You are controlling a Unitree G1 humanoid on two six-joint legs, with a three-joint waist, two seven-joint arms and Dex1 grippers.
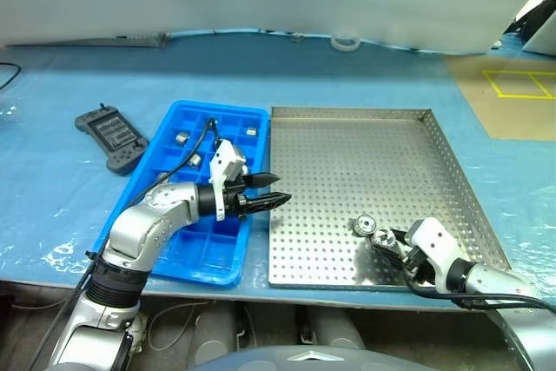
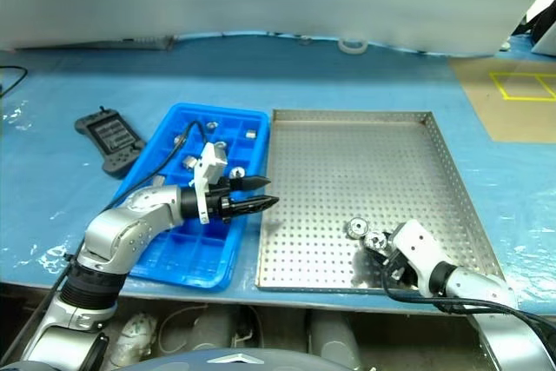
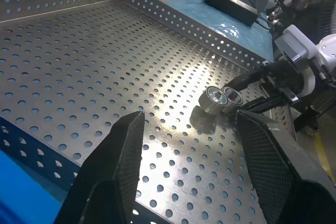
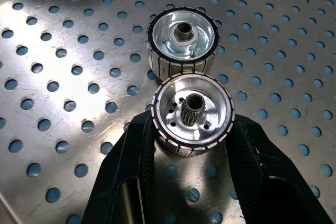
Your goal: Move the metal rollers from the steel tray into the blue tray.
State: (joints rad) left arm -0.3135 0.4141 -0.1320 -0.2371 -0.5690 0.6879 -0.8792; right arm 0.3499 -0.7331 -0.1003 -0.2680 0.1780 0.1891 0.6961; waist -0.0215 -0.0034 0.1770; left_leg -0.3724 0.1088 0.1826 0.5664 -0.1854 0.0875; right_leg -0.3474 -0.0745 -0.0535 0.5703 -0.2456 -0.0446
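Two metal rollers lie side by side near the front right of the steel tray (image 1: 347,154). My right gripper (image 4: 192,124) has its fingers pressed against both sides of the nearer roller (image 4: 192,114), which rests on the perforated floor. The other roller (image 4: 182,40) sits just beyond it, free. The blue tray (image 1: 187,249) lies left of the steel tray, with a few rollers (image 1: 182,137) in its far compartments. My left gripper (image 1: 271,190) hovers open and empty over the seam between the trays, pointing right toward the rollers (image 3: 212,99).
A black handheld controller (image 1: 111,135) lies left of the blue tray. A tape roll (image 1: 346,42) rests at the table's far edge. Blue plastic sheeting covers the table. A brown board on the table with yellow tape marks (image 1: 519,84) shows at the far right.
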